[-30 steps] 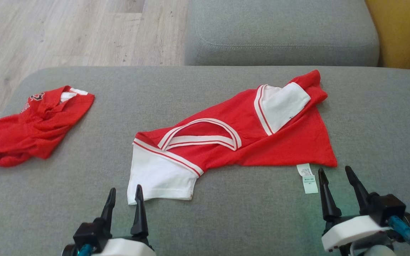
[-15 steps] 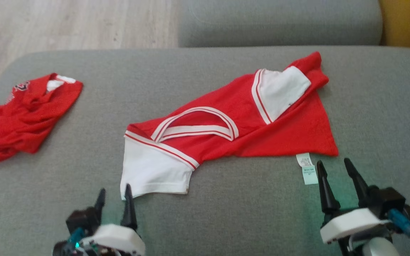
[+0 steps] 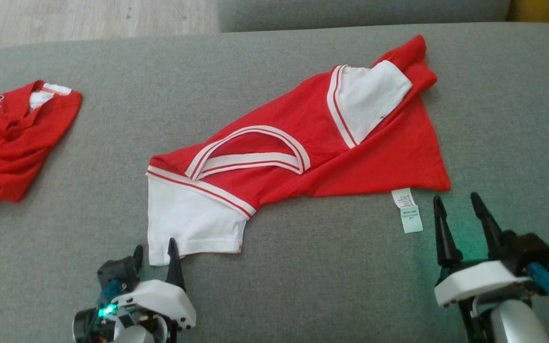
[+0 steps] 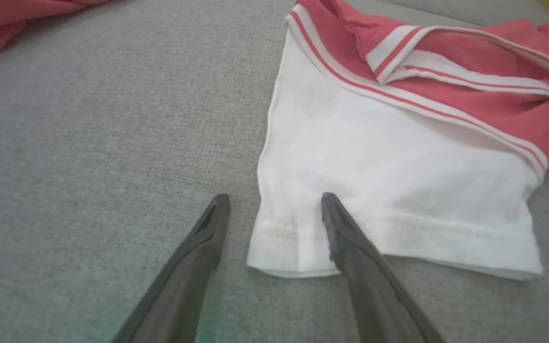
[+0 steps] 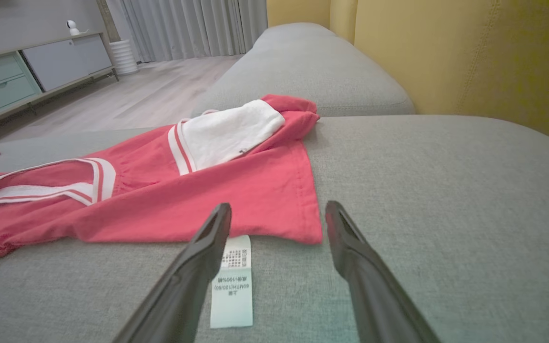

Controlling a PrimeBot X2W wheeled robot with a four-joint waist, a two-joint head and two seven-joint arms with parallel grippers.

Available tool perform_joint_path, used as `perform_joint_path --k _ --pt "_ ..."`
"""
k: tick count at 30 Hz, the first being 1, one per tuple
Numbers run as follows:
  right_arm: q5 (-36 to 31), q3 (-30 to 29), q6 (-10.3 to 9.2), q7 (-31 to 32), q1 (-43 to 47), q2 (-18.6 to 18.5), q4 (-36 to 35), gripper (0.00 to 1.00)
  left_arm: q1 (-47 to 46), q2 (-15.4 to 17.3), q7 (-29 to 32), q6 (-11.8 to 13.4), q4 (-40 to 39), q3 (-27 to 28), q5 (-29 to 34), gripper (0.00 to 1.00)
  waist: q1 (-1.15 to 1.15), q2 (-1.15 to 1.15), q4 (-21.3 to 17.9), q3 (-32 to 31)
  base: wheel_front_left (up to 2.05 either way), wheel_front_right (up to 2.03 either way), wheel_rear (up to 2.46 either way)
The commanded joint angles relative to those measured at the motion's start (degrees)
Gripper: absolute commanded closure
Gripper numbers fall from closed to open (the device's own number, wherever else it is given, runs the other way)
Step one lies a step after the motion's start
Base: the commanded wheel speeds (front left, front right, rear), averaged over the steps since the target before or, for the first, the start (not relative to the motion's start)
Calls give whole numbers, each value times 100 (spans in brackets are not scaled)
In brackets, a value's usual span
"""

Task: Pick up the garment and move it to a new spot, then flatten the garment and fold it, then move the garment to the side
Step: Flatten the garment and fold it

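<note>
Grasp: fingers point(image 4: 193, 257) spread, we straddle the sleeve hem point(image 4: 398, 231) with the left gripper point(image 3: 155, 250) and the garment corner point(image 5: 303, 227) with the right gripper point(image 3: 456, 209), then close.

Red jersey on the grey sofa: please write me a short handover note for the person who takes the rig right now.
Left hand: open, fingers straddling the hem corner of the near white sleeve; nothing gripped.
Right hand: open, at the red hem corner, beside the pale care label; nothing gripped.
Red jersey with white sleeves: lies twisted and wrinkled in the middle of the grey sofa cushion. A second red garment lies crumpled at the far left.
Done: nothing I can confirm.
To do: grasp, flatten, fold, move aside.
</note>
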Motion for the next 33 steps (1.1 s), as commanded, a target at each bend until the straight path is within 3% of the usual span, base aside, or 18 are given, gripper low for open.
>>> perform_joint_path --k 1,2,3,4,5,6,13,22,25,28,33 --pt "-73 92 -4 -50 -286 -29 -105 0 -138 5 56 16 -70 63 -44 27 -1 0 36 30 0 0 0" --pt "-99 35 -4 -15 -331 -29 -56 0 -142 -7 56 5 -100 30 -43 52 -1 0 57 44 0 0 0" --pt "-126 -36 -4 23 -385 -29 -4 0 -144 -17 47 -12 -135 -2 -43 63 -1 0 78 54 0 0 0" --pt "-153 -147 -4 85 -447 -29 63 0 -146 -28 28 -32 -182 -33 -44 81 -1 0 105 68 0 0 0" --pt "-153 -147 -4 85 -447 -29 63 0 -146 -28 28 -32 -182 -33 -44 81 -1 0 105 68 0 0 0" --pt "-189 -272 -4 172 -520 -29 148 0 -148 -37 -5 -34 -243 -55 -40 98 -1 0 131 80 0 0 0" --pt "-608 -1024 -4 773 -1124 -29 788 0 -187 -57 -327 4 -723 -121 33 100 -1 0 350 203 0 0 0" --pt "-722 -882 -4 1445 -1567 -29 1659 0 -174 -28 -488 53 -1088 -128 47 100 -1 0 511 301 0 0 0" --pt "-527 -766 -4 1563 -1618 -29 1779 64 -150 -21 -533 55 -1166 -116 23 100 -1 0 510 303 0 0 0" --pt "-357 -707 -4 1611 -1693 -29 1846 100 -152 0 -571 64 -1234 -93 5 100 -1 0 479 277 0 0 0" --pt "105 -591 -4 1494 -1878 -29 1838 100 -233 37 -583 35 -1406 -78 -30 100 -1 0 415 176 0 0 0"
